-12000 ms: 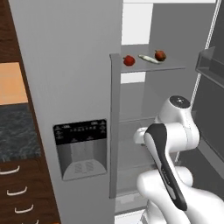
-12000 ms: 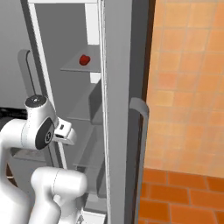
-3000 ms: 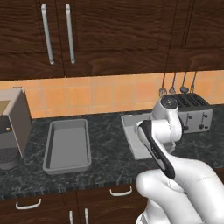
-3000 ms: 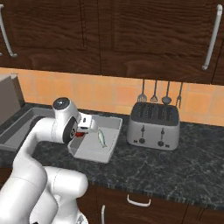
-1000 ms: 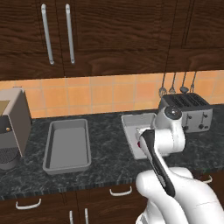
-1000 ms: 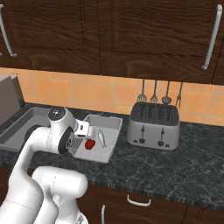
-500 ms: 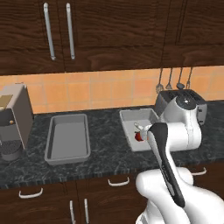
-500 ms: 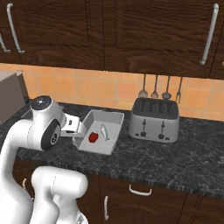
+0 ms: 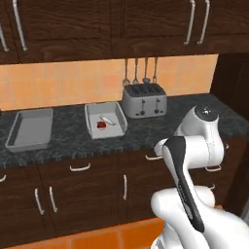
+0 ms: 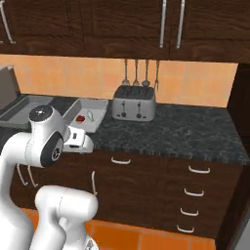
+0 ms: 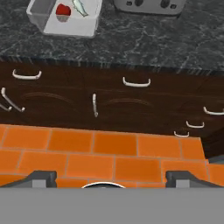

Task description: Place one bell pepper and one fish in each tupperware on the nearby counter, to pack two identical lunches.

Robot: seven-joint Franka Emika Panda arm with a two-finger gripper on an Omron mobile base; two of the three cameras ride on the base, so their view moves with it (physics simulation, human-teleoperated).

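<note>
Two light-grey tupperware trays sit on the dark speckled counter [image 9: 146, 129]. The left tupperware [image 9: 29, 129] holds nothing that I can see. In the right tupperware [image 9: 116, 113], a red bell pepper [image 9: 101, 125] lies beside a silver fish [image 9: 106, 119]; both also appear in the hand view as the pepper [image 11: 63, 10] and the fish [image 11: 80, 7]. My gripper [image 10: 79, 142] hangs in front of the counter edge, well back from the trays. Its fingertips [image 11: 41, 177] stand wide apart, so the gripper [image 11: 114, 178] is open with nothing in it.
A steel toaster [image 9: 143, 99] stands right of the filled tray, with utensils [image 9: 144, 70] hanging on the wall above. Dark wooden drawers and doors with silver handles [image 11: 136, 82] run below the counter. Orange floor tiles [image 11: 113, 148] lie under the hand. A tall dark cabinet [image 9: 233, 82] is at the right.
The base has driven back and to the right, so the whole scene shrank and shifted left. My hand, beside the right tray before, now hangs in front of the drawers. Pepper and fish stay put.
</note>
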